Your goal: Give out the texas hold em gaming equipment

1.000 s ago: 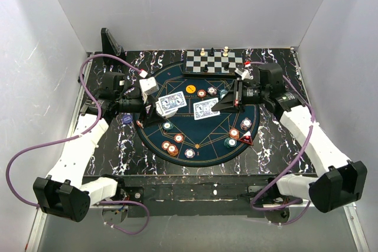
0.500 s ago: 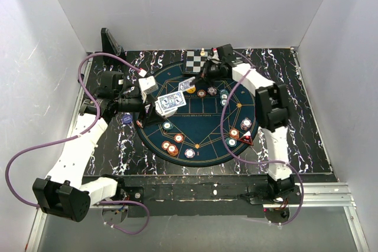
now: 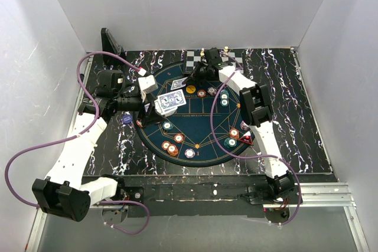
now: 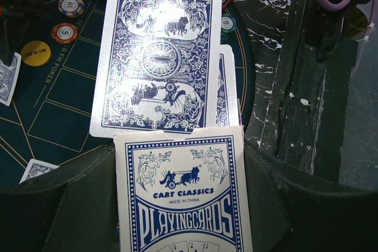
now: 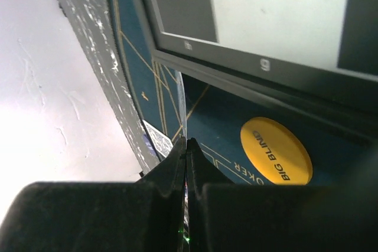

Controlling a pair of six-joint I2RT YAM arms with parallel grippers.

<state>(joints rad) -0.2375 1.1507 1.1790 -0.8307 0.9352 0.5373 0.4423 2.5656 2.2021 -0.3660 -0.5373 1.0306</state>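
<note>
Midway: left fingers [image 4: 177, 216] clenched on blue-and-white cardboard card box [image 4: 180, 196], right fingers [image 5: 186, 163] pinching one blue-backed playing card [image 5: 184, 128]; more dealing left.

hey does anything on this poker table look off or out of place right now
One thing: a chessboard with chess pieces sits at the far edge of the round mat, unrelated to the poker gear. Also, cards slide half out of the card box in the left gripper, fanned unevenly. Chips look unspilled.

Card box [image 4: 183, 196]: "CART CLASSICS"; yellow disc [image 5: 276, 150]: "BIG BLIND"
</note>
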